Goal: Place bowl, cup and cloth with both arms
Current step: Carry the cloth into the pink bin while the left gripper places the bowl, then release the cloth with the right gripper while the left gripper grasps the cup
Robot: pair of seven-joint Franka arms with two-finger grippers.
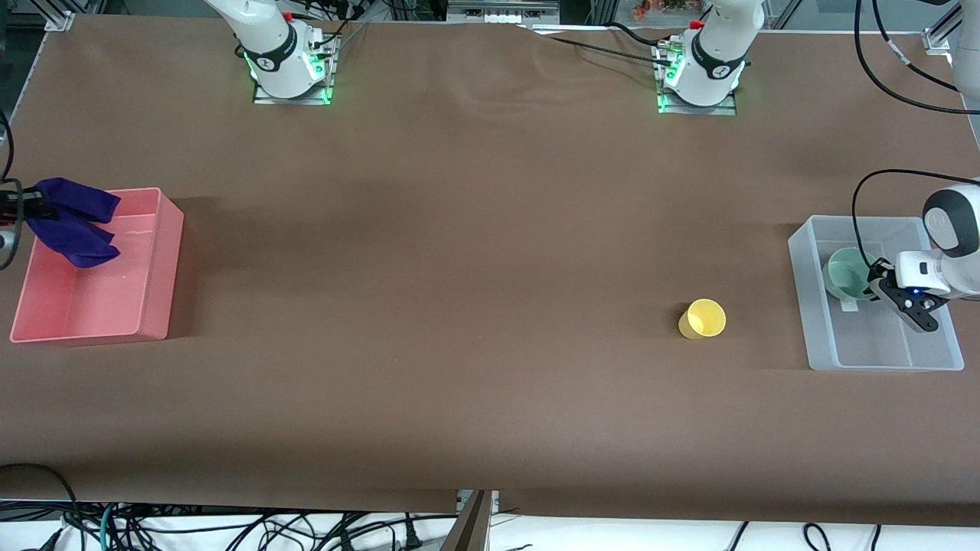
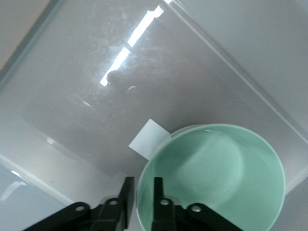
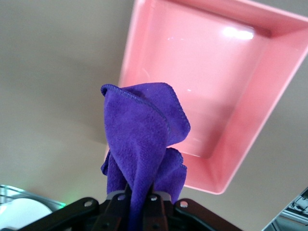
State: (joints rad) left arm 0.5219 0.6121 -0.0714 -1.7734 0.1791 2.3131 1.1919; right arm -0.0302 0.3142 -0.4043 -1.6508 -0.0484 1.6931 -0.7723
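My left gripper (image 1: 879, 277) is inside the clear bin (image 1: 880, 358) at the left arm's end of the table. It is opening at the rim of the pale mint-green bowl (image 1: 845, 274), one finger inside and one outside. The left wrist view shows that gripper (image 2: 140, 195) letting go of the bowl (image 2: 216, 178) in the bin. My right gripper (image 1: 37, 205) is shut on the purple cloth (image 1: 73, 226), which hangs over the pink bin (image 1: 92, 306). The right wrist view shows the cloth (image 3: 139, 130) hanging from that gripper (image 3: 140, 197) above the pink bin (image 3: 207, 91). The yellow cup (image 1: 702, 319) sits on the table beside the clear bin.
The brown table (image 1: 459, 268) stretches between the two bins. The two arm bases (image 1: 287, 69) (image 1: 700, 76) stand along its back edge. A white label (image 2: 148, 138) lies on the clear bin's floor by the bowl.
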